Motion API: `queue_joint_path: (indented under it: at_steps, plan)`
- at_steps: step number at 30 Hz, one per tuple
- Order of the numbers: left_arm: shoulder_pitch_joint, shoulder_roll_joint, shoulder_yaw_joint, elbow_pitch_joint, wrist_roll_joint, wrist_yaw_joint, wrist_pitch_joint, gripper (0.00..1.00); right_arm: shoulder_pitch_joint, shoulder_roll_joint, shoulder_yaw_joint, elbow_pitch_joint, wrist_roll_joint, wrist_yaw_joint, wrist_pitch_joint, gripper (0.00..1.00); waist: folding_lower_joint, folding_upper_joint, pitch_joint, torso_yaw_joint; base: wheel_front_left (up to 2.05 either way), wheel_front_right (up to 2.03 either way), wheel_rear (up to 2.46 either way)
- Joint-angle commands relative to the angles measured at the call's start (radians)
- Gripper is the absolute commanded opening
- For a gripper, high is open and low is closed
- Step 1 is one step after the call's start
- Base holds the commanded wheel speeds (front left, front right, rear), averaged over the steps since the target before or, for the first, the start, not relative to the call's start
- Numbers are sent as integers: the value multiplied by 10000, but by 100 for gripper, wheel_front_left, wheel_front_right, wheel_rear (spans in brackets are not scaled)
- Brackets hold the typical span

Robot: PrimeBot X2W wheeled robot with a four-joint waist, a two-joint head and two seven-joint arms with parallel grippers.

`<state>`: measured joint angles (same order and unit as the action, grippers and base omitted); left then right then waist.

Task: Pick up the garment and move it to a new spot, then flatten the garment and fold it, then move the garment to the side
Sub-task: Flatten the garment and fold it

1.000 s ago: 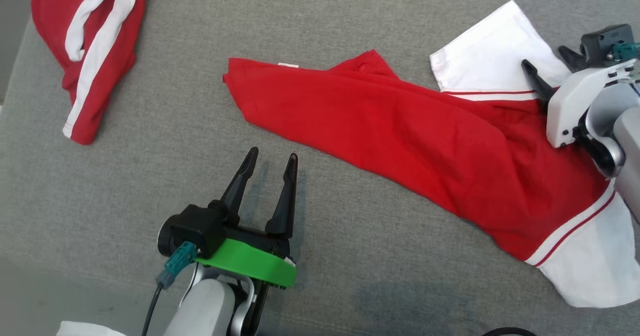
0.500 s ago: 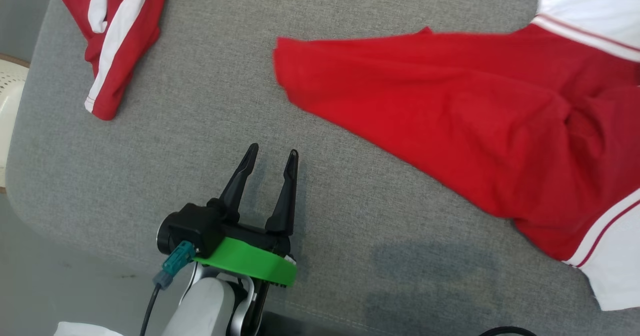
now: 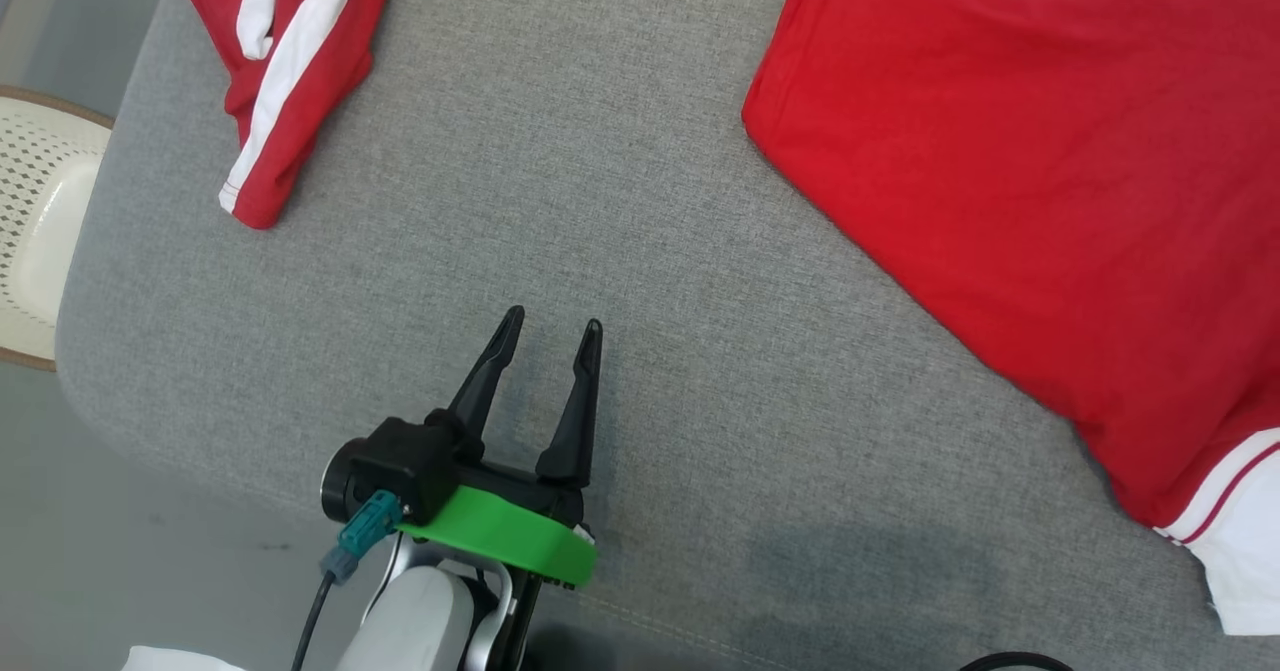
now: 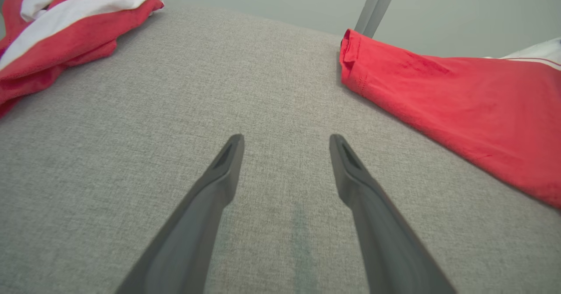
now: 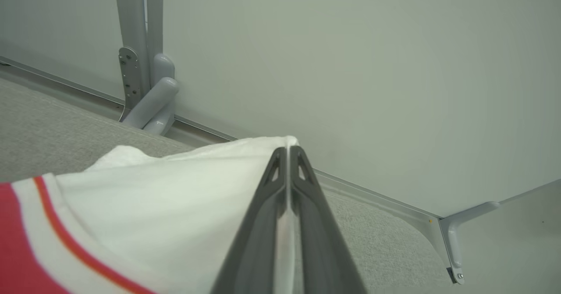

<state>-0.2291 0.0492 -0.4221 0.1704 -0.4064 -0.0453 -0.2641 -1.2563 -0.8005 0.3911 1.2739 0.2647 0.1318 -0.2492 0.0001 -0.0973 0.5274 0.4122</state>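
Note:
The garment (image 3: 1030, 181) is red with white, red-striped sleeves and spreads over the right side of the grey cushion (image 3: 620, 251). Its red hem end (image 4: 350, 53) lies ahead and to the right of my left gripper (image 4: 285, 141). That left gripper (image 3: 553, 323) hovers open near the cushion's front edge, nothing between its fingers. In the right wrist view my right gripper (image 5: 289, 150) is shut on a white sleeve (image 5: 184, 184) of the garment, holding it above the cushion.
A second red garment with white stripes (image 3: 290, 61) lies crumpled at the cushion's far left corner. A cream perforated round object (image 3: 40, 221) sits off the cushion's left edge. A grey wall and metal bracket (image 5: 144, 88) stand behind the cushion.
The head camera has turned, shifting the whole scene. The garment's red end has pulled away to the right from the left gripper, and the right gripper has left the head view.

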Motion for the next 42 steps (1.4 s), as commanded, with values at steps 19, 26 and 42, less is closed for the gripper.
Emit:
queue_joint_path:
  at_steps: [19, 26, 42]
  plan:
    - [1160, 31, 1154, 1167, 714, -464, -5, 100, 6612, 3735, -2555, -5595, 535, -19, -134, 100, -1, -1, -3140, -2349, 0, 0, 0]
    - [1803, 32, 1508, 1445, 762, -556, -5, 100, 9240, 4599, -2599, -7158, 904, -19, -135, 100, -1, -1, -4000, -2978, 0, 0, 0]
    - [2169, 29, 1696, 1551, 756, -674, -5, 100, 11729, 5497, -3338, -7210, 837, -19, -136, 100, -1, -1, -4154, -3544, 0, 0, 0]
